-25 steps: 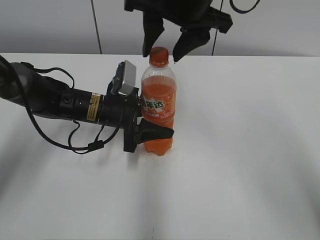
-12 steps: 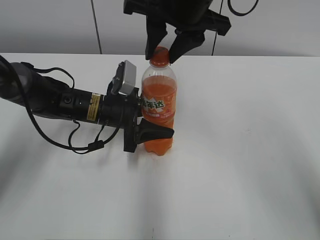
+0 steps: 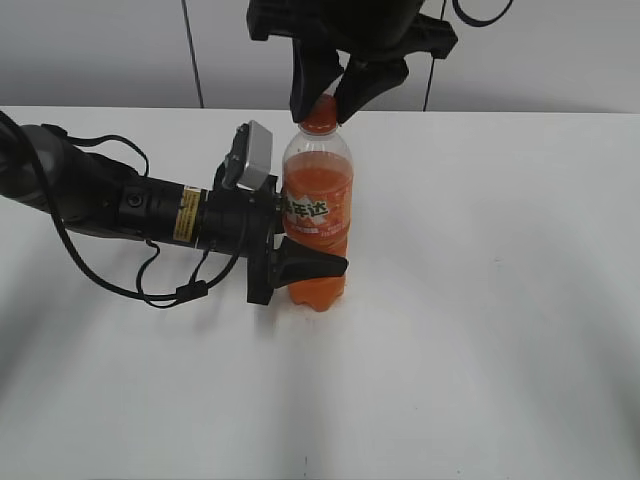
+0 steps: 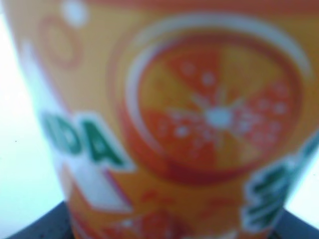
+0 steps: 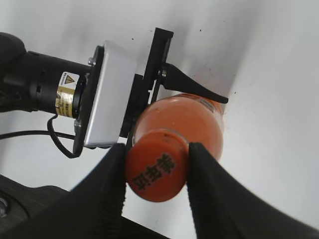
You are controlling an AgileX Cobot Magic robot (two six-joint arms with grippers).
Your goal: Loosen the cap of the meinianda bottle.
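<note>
The meinianda bottle (image 3: 318, 215) stands upright on the white table, full of orange drink. My left gripper (image 3: 296, 262) lies sideways and is shut on the bottle's lower body; its label (image 4: 199, 119) fills the left wrist view. My right gripper (image 3: 322, 103) comes down from above and is shut on the orange cap (image 3: 319, 116). In the right wrist view the cap (image 5: 156, 168) with dark characters on top sits between both black fingers of the right gripper (image 5: 156, 172), which touch its sides.
The white table (image 3: 480, 300) stretches round the bottle. The left arm and its cables (image 3: 110, 200) lie across the left side. A grey wall with dark seams (image 3: 190, 50) stands behind.
My right gripper has stayed over the bottle top and its fingers have shut on the cap. The left gripper and the bottle have not moved.
</note>
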